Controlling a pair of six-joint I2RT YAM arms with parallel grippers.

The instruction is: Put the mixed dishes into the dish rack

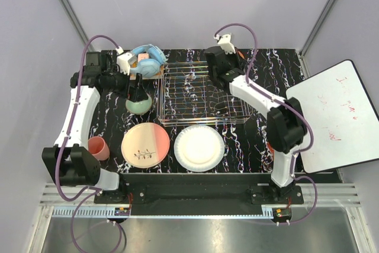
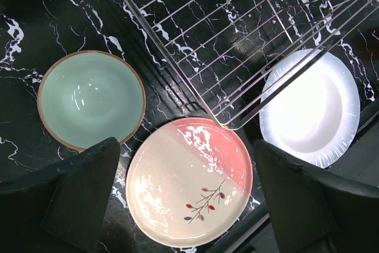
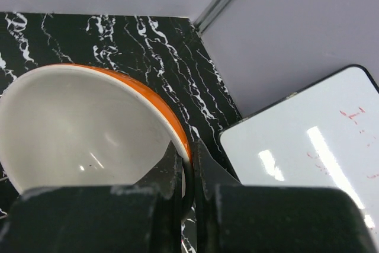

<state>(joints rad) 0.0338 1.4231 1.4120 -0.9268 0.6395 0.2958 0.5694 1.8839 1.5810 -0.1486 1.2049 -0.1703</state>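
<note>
The silver wire dish rack [image 1: 201, 96] stands at the table's middle back; its corner shows in the left wrist view [image 2: 249, 34]. My left gripper [image 1: 137, 92] is open and empty [image 2: 189, 197], hovering over the pale green bowl [image 1: 140, 105] [image 2: 90, 99] and the pink-and-cream plate [image 1: 145, 144] [image 2: 189, 188]. The white plate [image 1: 199, 147] [image 2: 311, 108] lies right of it. The pink cup [image 1: 98, 147] stands at the front left. My right gripper [image 1: 220, 69] [image 3: 188, 164] is shut on the rim of the orange bowl [image 3: 83, 128] by the rack's back right. The small white bowl is out of view.
Blue headphones [image 1: 148, 58] lie at the back, left of the rack. A white board [image 1: 337, 117] [image 3: 308, 146] lies off the table's right edge. Grey walls close in the back and sides.
</note>
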